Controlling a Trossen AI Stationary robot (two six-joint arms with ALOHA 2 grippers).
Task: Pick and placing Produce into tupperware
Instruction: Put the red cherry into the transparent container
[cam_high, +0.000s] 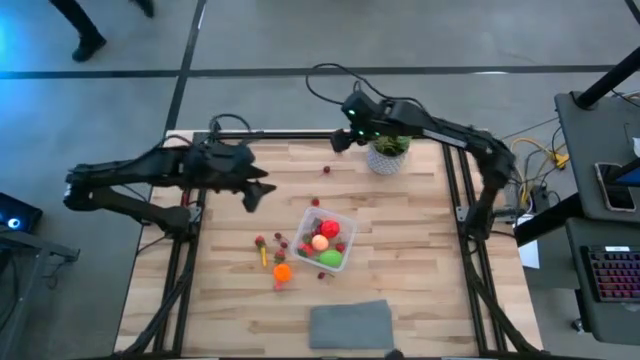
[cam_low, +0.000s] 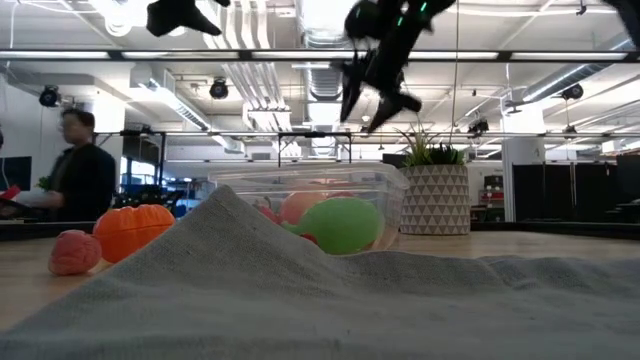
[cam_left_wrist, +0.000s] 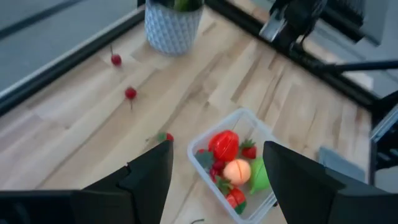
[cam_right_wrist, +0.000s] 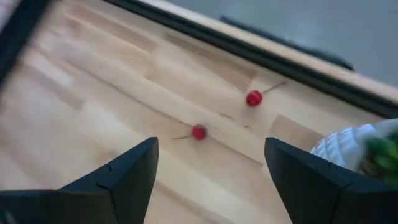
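Observation:
The clear tupperware (cam_high: 341, 221) stands mid-table with red, peach and green produce in it (cam_left_wrist: 225, 145). More produce lies on the wood to its left: an orange piece (cam_high: 282, 271), small red and green bits (cam_high: 262, 243) and a pink piece (cam_low: 75, 252). Dark red berries (cam_right_wrist: 198, 132) (cam_right_wrist: 253, 98) lie near the far edge, and another (cam_left_wrist: 166, 137) lies beside the tub. My left gripper (cam_high: 256, 192) hangs open above the table, left of the tub, holding nothing. My right gripper (cam_high: 340, 140) hangs open high over the far berries, also holding nothing.
A green plant in a white patterned pot (cam_high: 388, 152) stands at the far edge, right of the berries. A grey cloth (cam_high: 350, 325) lies at the near edge, humped up in the low view. A person (cam_low: 82, 170) stands in the room beyond the table.

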